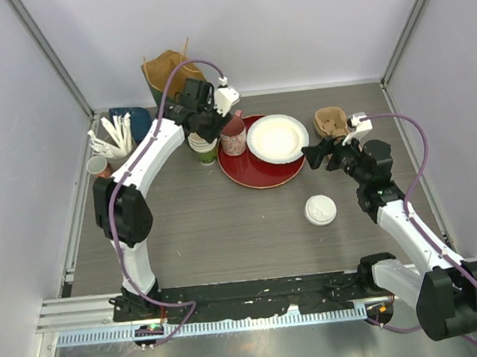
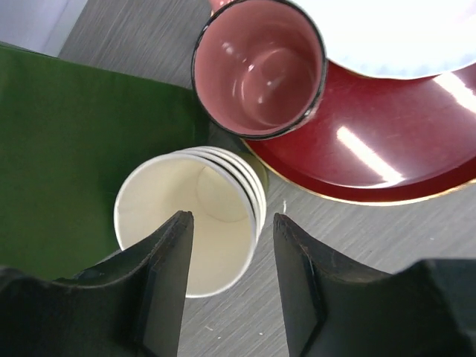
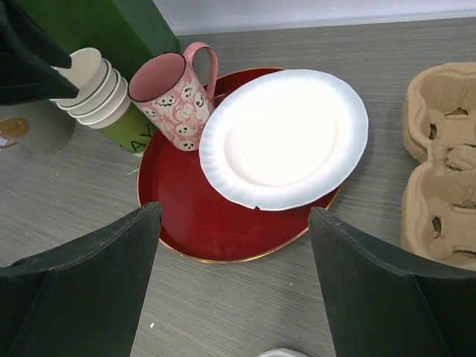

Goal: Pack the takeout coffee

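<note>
Far L: a tub of white stirrers (image 1: 113,135) w/ a small brown cup (image 1: 97,166) beside it. The left gripper (image 2: 231,217) hangs over the stack of green paper cups (image 2: 212,190). The cups are nested, no lid on, standing on the table (image 1: 226,230) btwn the green container (image 2: 67,149) and the red plate (image 2: 387,156). One finger is over the top cup's cream inside, the other outside its rim. The jaws are approx half apart w/ the cup wall in the gap, not pinching it as far as I can see. The pink mug (image 3: 169,93) stands upright on the red plate's L edge, just beside the stack. The white paper plate (image 3: 286,134) lies on the red plate too. The white lid (image 1: 320,210) sits on the table nearer the bases, well apart from the cups. The right gripper (image 3: 234,214) is spread wide w/ nothing in it, at the red plate's R edge. Far R: the cardboard cup carrier (image 3: 442,163).
</note>
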`<state>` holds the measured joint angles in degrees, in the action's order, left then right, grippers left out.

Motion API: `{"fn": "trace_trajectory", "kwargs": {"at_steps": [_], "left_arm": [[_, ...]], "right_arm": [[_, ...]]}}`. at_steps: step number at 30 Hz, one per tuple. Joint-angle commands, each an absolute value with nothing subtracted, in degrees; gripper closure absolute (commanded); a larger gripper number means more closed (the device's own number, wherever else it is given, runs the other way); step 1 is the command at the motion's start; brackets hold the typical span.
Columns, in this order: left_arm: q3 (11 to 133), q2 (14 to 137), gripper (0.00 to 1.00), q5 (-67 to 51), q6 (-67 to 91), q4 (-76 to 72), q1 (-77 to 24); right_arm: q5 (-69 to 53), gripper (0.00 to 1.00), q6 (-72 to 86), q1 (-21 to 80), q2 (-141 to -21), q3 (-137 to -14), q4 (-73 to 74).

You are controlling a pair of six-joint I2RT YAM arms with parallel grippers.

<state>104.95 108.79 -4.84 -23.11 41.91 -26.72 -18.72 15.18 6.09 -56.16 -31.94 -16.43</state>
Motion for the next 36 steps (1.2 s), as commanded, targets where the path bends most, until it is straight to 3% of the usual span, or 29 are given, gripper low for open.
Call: {"fn": "trace_trajectory", "kwargs": {"at_steps": [1,6,12,25,33,36], "left_arm": [[110.38,111.17,0.5,2.63,-25.13,43.77,-28.04],[111.71,112.85,0.59,3.78,-25.49,45.26,-28.12],[112.32,113.46,0.82,1.32,-25.84,48.59,-28.12],[115.14,115.58,0.81,0.35,-25.23,52.12,-28.04],[115.31,116.01,1.0,-1.75,-24.96,52.56,-27.95],[115.05,115.4,1.0,-1.23,-24.17,52.21,-28.04]], "right_arm": [[-20.39,0.15,14.77,5.98,-56.86,-32.87,-18.02],[-20.3,0.15,14.77,5.98,-57.66,-32.78,-18.02],[-19.07,0.15,14.41,5.98,-57.22,-32.26,-18.54],[-18.55,0.15,14.24,6.06,-56.43,-32.08,-18.2],[-18.46,0.15,14.06,5.98,-56.34,-32.17,-18.11],[-18.46,0.16,14.06,5.98,-56.16,-32.17,-18.11]]}}
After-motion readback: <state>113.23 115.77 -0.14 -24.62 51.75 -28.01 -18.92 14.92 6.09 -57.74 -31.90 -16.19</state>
